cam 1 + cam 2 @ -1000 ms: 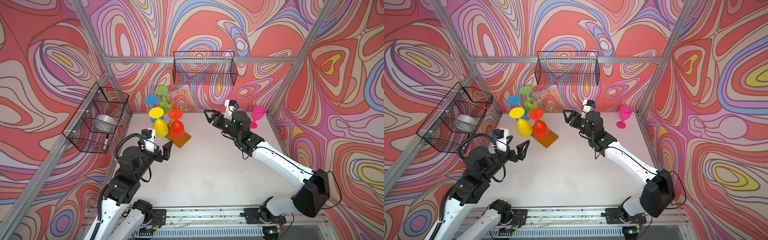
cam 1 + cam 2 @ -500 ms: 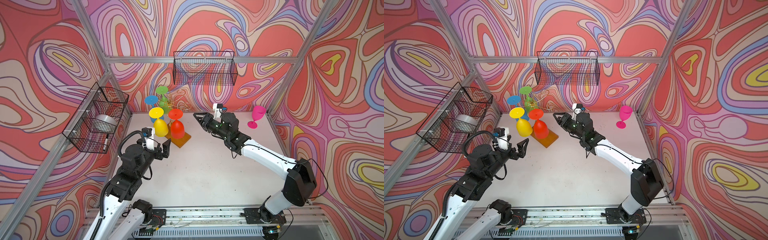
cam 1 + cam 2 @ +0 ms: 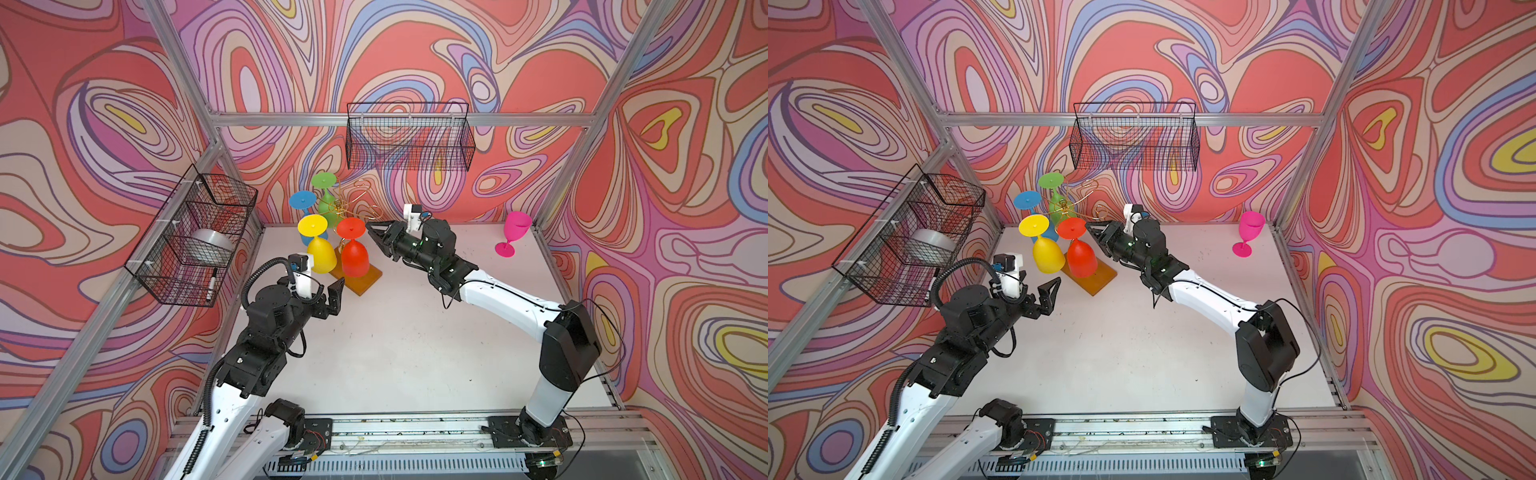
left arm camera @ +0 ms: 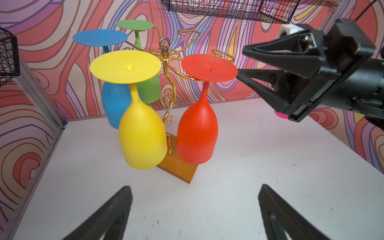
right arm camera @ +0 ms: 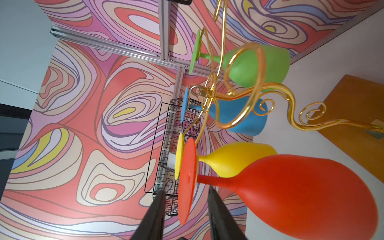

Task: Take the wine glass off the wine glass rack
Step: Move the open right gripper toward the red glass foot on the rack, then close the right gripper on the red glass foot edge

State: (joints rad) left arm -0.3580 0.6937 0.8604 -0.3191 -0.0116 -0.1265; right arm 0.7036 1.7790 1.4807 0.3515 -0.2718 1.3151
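Now, the red wine glass (image 4: 197,128) hangs bowl-down, stem upright, on the rack (image 4: 165,51) on the table (image 4: 270,166). Its foot's rim sits between the right hand's (image 5: 186,190) parted fingers (not yet clenched). The left hand (image 4: 195,187), farther off, gapes empty.

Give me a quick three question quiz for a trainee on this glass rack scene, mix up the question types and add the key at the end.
1. Which glass stands upright on the table, off the rack? A yellow glass, B pink glass, C green glass.
2. True or false: the left gripper is shut on a glass.
3. Fill the gap: the right gripper straddles the foot of the ___ glass.

Key:
1. B
2. False, it is open and holds nothing.
3. red glass
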